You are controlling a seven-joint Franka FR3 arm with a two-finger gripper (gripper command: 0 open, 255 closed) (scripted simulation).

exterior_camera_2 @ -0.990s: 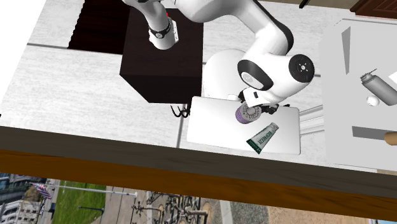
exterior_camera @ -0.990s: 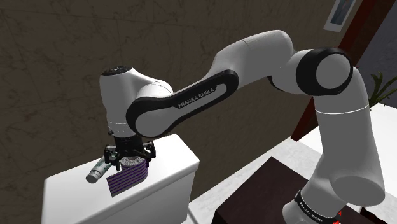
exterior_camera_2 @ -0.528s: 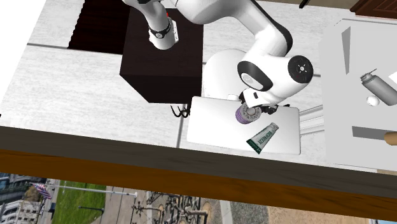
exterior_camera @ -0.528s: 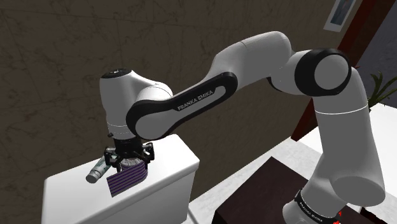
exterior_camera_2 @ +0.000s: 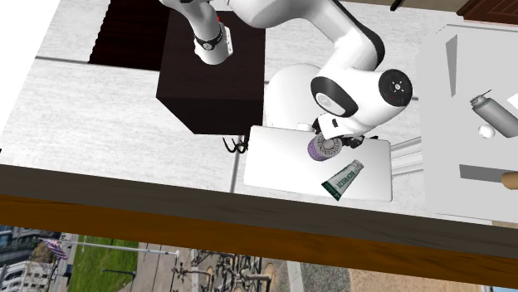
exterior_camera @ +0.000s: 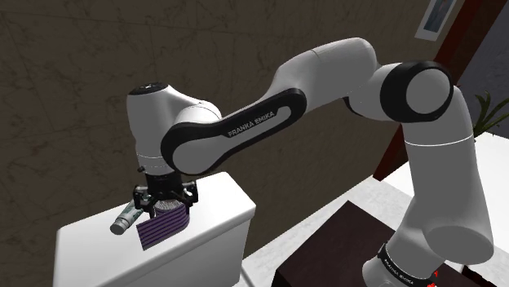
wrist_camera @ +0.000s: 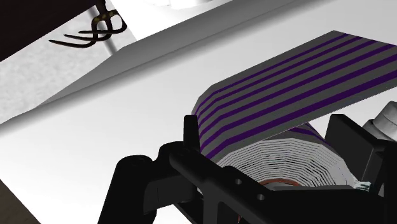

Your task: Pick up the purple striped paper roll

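The purple striped paper roll (exterior_camera: 163,231) stands on end on a white box-like top (exterior_camera: 214,204), with a loose striped sheet hanging off one side. My black gripper (exterior_camera: 165,210) comes straight down onto it. In the wrist view the roll (wrist_camera: 286,83) fills the gap between the two fingers (wrist_camera: 191,137), which press against its sides; the gripper (wrist_camera: 264,127) is shut on it. From the second exterior view the roll's wound end (exterior_camera_2: 322,148) peeks out beneath the arm's white wrist.
A green-and-white tube (exterior_camera_2: 343,179) lies on the white top (exterior_camera_2: 274,166) right beside the roll, grey in the shoulder view (exterior_camera: 126,220). A dark hook (exterior_camera_2: 234,147) hangs off the top's edge near the dark stand (exterior_camera_2: 207,91). A white counter (exterior_camera_2: 465,141) carries a bottle (exterior_camera_2: 491,114).
The arm's wrist has hardly moved in the shoulder view. The roll and the tube stay where they were.
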